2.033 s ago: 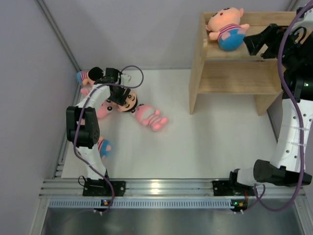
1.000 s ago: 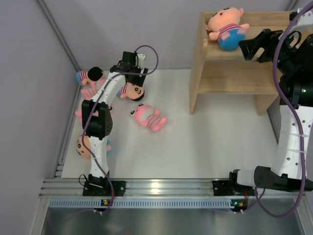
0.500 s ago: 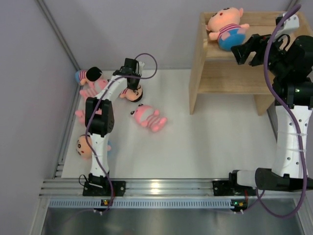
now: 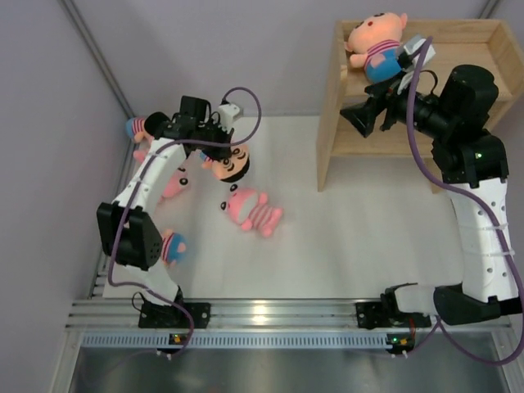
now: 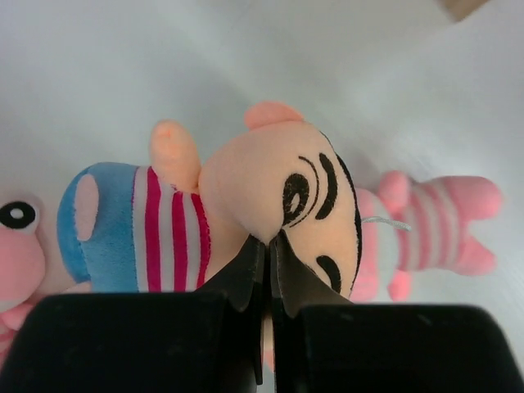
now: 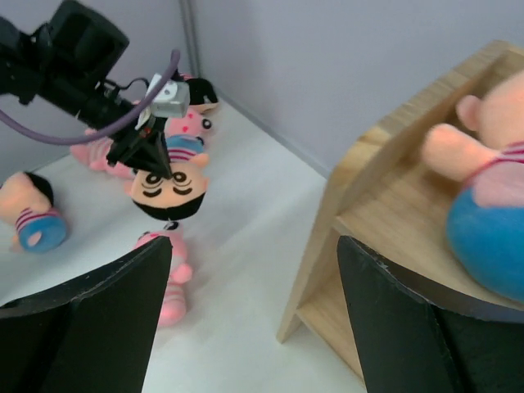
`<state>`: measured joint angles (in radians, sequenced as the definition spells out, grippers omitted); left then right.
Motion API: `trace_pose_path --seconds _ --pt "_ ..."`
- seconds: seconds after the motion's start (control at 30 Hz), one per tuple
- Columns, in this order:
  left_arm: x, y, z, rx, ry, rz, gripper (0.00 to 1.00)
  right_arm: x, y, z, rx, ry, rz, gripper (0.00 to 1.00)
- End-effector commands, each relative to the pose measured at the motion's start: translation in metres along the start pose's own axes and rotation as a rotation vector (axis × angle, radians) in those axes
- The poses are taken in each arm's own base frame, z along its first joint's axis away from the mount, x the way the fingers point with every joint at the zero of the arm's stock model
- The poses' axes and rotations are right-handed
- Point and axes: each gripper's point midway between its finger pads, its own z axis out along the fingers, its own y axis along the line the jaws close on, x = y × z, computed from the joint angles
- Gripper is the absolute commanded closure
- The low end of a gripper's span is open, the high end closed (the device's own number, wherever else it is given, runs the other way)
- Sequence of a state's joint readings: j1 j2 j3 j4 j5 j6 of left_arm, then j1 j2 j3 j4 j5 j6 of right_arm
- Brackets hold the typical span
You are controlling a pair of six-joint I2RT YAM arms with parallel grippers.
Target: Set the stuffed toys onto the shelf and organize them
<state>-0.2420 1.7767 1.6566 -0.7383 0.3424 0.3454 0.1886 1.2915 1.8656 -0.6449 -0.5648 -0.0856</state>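
At the left of the overhead frame, the left gripper [image 5: 268,246] has its jaws pressed together on a small fold of the face of a peach-faced doll [image 5: 246,196], which seems lifted well off the white table [image 4: 352,246]. So thin a pinch likely calls for a slow, smooth carry, high enough to pass over the raised rim of the shelf [image 4: 385,131] at the upper right. In the wrist frame the doll's long axis runs left to right, head right and blue bottom left, while in the overhead frame the right gripper [image 4: 360,119] hangs before the shelf with jaws spread and empty.

Left gripper [image 5: 268,240] closed on peach-faced doll [image 5: 246,192]; lifted
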Motion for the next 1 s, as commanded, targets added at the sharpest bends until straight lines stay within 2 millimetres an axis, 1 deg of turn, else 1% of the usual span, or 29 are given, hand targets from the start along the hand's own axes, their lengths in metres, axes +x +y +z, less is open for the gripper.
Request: trace_pose_path --seconds 0.0,0.03,0.07,0.1,0.13,0.17,0.2,0.23,0.27,0.3,0.33,0.4,0.43,0.47,0.5,0.53,0.57,0.6,0.63,0.67,0.7,0.8,0.83,0.9,0.93,0.97 --pt "-0.026 -0.086 -0.066 0.262 -0.117 0.141 1.0 0.001 0.039 -0.004 -0.182 -0.001 -0.127 0.18" --pt "-0.02 -0.1 -0.07 0.29 -0.099 0.166 1.0 0.0 0.047 -0.008 -0.209 -0.012 -0.143 0.14" --pt "-0.016 -0.116 -0.076 0.321 -0.091 0.196 1.0 0.004 0.048 -0.007 -0.214 -0.01 -0.147 0.12" --pt "0.005 -0.143 -0.074 0.388 -0.033 0.224 1.0 0.003 0.047 -0.008 -0.204 -0.013 -0.136 0.11" --pt "0.009 -0.158 -0.086 0.411 -0.051 0.282 1.0 0.004 0.046 -0.007 -0.199 -0.009 -0.126 0.1" --pt "0.018 -0.169 -0.09 0.43 -0.042 0.31 1.0 0.004 0.045 -0.007 -0.188 -0.004 -0.099 0.1" --pt "0.029 -0.19 -0.091 0.468 -0.021 0.358 1.0 0.005 0.044 -0.005 -0.186 0.002 -0.08 0.1" --pt "0.046 -0.2 -0.099 0.478 0.001 0.401 1.0 0.01 0.042 0.001 -0.186 0.019 -0.051 0.1" --pt "0.056 -0.208 -0.101 0.489 0.025 0.431 1.0 0.013 0.042 0.004 -0.188 0.03 -0.025 0.11" --pt "0.066 -0.226 -0.105 0.506 0.047 0.495 1.0 0.018 0.042 0.008 -0.189 0.048 0.018 0.11" --pt "0.082 -0.235 -0.111 0.539 0.092 0.519 1.0 0.027 0.041 0.016 -0.195 0.076 0.049 0.12" --pt "0.091 -0.25 -0.126 0.601 0.097 0.547 1.0 0.041 0.04 0.026 -0.19 0.123 0.096 0.13" --pt "0.093 -0.251 -0.128 0.606 0.101 0.552 1.0 0.057 0.045 0.036 -0.204 0.178 0.125 0.15" --pt "0.101 -0.252 -0.133 0.627 0.125 0.552 1.0 0.068 0.045 0.043 -0.185 0.216 0.132 0.15" --pt "0.104 -0.253 -0.136 0.641 0.124 0.568 1.0 0.08 0.051 0.048 -0.192 0.256 0.139 0.16" --pt "0.106 -0.256 -0.139 0.657 0.122 0.571 1.0 0.096 0.07 0.056 -0.235 0.316 0.146 0.16" --pt "0.108 -0.258 -0.142 0.67 0.128 0.579 1.0 0.11 0.076 0.061 -0.227 0.362 0.142 0.16" --pt "0.108 -0.261 -0.146 0.681 0.114 0.603 1.0 0.119 0.085 0.064 -0.238 0.391 0.142 0.16" --pt "0.108 -0.263 -0.148 0.686 0.11 0.613 1.0 0.13 0.106 0.071 -0.278 0.429 0.141 0.16" --pt "0.11 -0.265 -0.151 0.696 0.108 0.633 1.0 0.14 0.112 0.073 -0.272 0.461 0.151 0.16" --pt "0.109 -0.266 -0.155 0.694 0.09 0.658 1.0 0.15 0.124 0.078 -0.295 0.492 0.161 0.16" --pt "0.115 -0.268 -0.161 0.703 0.083 0.701 1.0 0.16 0.141 0.086 -0.341 0.513 0.2 0.17" --pt "0.114 -0.268 -0.164 0.698 0.069 0.718 1.0 0.168 0.148 0.092 -0.365 0.532 0.204 0.17" --pt "0.115 -0.266 -0.164 0.686 0.066 0.736 1.0 0.171 0.163 0.097 -0.426 0.533 0.201 0.17" --pt "0.115 -0.266 -0.165 0.683 0.065 0.743 1.0 0.177 0.177 0.101 -0.476 0.546 0.201 0.16" --pt "0.115 -0.265 -0.165 0.679 0.065 0.746 1.0 0.177 0.192 0.1 -0.557 0.535 0.199 0.15"
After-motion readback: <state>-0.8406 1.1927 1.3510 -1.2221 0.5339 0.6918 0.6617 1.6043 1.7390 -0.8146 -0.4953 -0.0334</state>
